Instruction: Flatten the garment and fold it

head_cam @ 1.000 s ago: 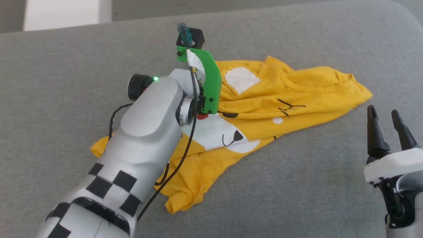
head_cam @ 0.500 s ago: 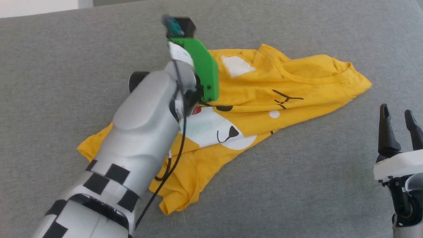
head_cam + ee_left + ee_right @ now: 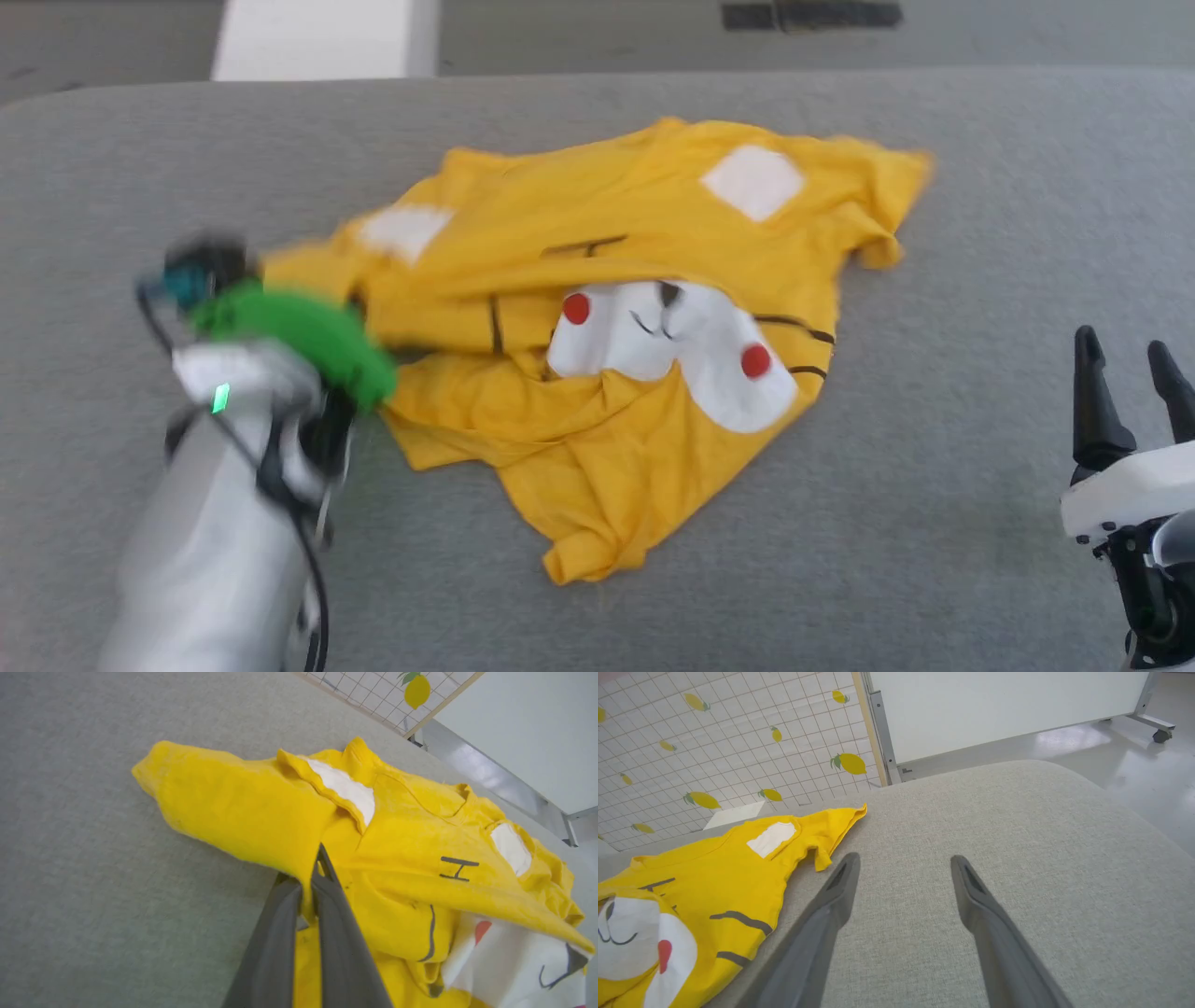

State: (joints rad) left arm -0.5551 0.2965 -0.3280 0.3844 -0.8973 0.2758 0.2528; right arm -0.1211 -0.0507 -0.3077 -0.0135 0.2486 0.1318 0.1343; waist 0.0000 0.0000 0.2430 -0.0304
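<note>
The garment, a bright yellow T-shirt with white patches, red dots and black stripes, lies crumpled across the middle of the grey padded surface. In the left wrist view my left gripper is shut, pinching a fold of the garment at its left edge, with fabric draped over the fingertips. In the head view that wrist with its green mount sits at the garment's left side, blurred. My right gripper stands open at the lower right, apart from the cloth. Its fingers hold nothing, with the garment to their left.
The grey padded surface stretches around the garment, with bare room to the right and front. Beyond its far edge stand a tiled wall with lemon prints and a white panel on a wheeled frame over a glossy floor.
My left gripper has shut on the garment and swung to the left and nearer, dragging and turning the cloth so both red dots show. The head view has shifted too. The right gripper stays open.
</note>
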